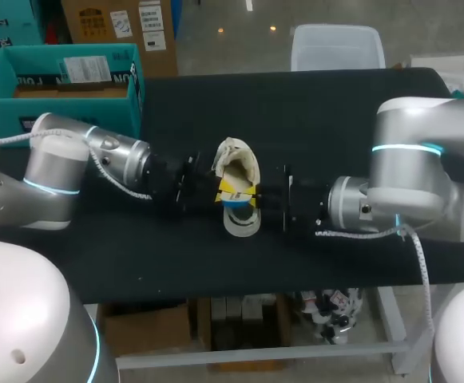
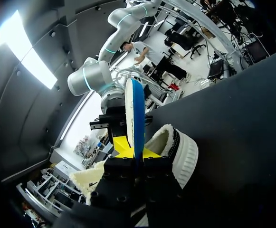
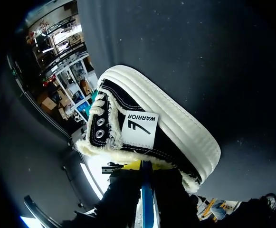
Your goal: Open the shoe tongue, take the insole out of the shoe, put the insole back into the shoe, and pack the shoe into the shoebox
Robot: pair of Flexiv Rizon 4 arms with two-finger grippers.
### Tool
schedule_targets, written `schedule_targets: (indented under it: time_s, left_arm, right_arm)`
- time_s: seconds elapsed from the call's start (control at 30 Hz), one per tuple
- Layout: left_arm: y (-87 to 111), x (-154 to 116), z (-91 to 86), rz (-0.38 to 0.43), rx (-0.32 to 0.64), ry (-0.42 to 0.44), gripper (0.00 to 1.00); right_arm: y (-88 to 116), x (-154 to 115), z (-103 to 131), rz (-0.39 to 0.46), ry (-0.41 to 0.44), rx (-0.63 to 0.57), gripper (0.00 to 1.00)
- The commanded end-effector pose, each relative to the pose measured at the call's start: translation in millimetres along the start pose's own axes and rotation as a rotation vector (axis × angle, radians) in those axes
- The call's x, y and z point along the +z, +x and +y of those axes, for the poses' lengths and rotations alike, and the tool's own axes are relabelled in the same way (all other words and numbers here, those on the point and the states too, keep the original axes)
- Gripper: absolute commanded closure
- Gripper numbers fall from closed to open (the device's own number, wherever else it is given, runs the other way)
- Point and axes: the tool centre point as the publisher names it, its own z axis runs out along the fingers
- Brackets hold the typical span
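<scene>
The open teal shoebox (image 1: pixel 4 104) sits at the table's (image 1: pixel 311 104) far left corner, just behind the left arm (image 1: pixel 64 167). Only a brown inner surface shows in it, and it stands well apart from the shoe. The shoe (image 1: pixel 239 163) rests near the middle of the black table: a black canvas sneaker with a thick white sole and a cream fleece lining, its opening turned up toward the head camera. The two arms close it in, the left gripper (image 1: pixel 220 190) on one side and the right gripper (image 1: pixel 253 194) on the other, their yellow tips almost meeting over the shoe's opening. The blue-bottomed insole (image 1: pixel 242 219) is out of the shoe and juts from the grippers toward the table's near edge, pale top face showing from above. In the left wrist view it stands on edge (image 2: pixel 135 114), its rim pinched between that gripper's (image 2: pixel 137 164) narrowly set fingers, with the fleece-lined shoe (image 2: pixel 180 152) just beside and the right gripper (image 2: pixel 116 126) directly ahead. The right wrist view shows the same blue edge (image 3: pixel 147 199) clamped between its own fingers (image 3: pixel 145 173), the shoe's (image 3: pixel 142 128) black side just ahead.
</scene>
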Motion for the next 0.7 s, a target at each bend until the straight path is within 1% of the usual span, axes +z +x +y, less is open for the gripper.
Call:
schedule_targets:
  time_s: [0.03,0.07,0.17,0.23,0.27,0.3,0.33,0.37,0.4,0.43,0.67,0.7]
  left_arm:
    - [0.7,5,3.1,-0.001,0.002,0.008,1.0]
    - [0.7,5,3.0,0.0,0.003,0.007,1.0]
    - [1.3,5,1.4,-0.001,0.003,0.005,1.0]
    - [1.5,5,0.2,-0.002,0.004,0.005,1.0]
    - [1.4,5,-0.4,-0.003,0.005,0.006,1.0]
    - [1.3,5,-1.0,-0.004,0.007,0.005,1.0]
    - [1.1,5,-1.4,-0.005,0.008,0.005,1.0]
    - [1.0,5,-1.7,-0.006,0.008,0.005,1.0]
    - [0.9,5,-1.9,-0.007,0.009,0.004,1.0]
    - [0.7,5,-2.1,-0.008,0.01,0.004,1.0]
    - [-2.3,5,-7.6,-0.008,0.01,0.003,1.0]
    - [-3.2,5,-9.6,-0.008,0.008,0.002,0.81]
  right_arm:
    - [1,-8,-16,0.011,-0.02,-0.012,0.26]
    - [1,-9,-18,0.013,-0.022,-0.017,0.24]
    - [1,-14,-24,0.021,-0.016,-0.031,0.28]
    - [1,-16,-26,0.024,-0.014,-0.036,0.33]
    - [1,-16,-26,0.024,-0.014,-0.036,0.38]
    - [0,-17,-26,0.024,-0.013,-0.037,0.47]
    - [0,-17,-25,0.025,-0.011,-0.037,0.53]
    - [0,-17,-25,0.024,-0.011,-0.036,0.62]
    - [-1,-17,-25,0.024,-0.01,-0.035,0.79]
    - [-1,-17,-24,0.024,-0.009,-0.033,1.0]
    - [-1,-12,-21,0.017,0.01,-0.033,1.0]
    - [-1,-12,-21,0.017,0.011,-0.034,1.0]
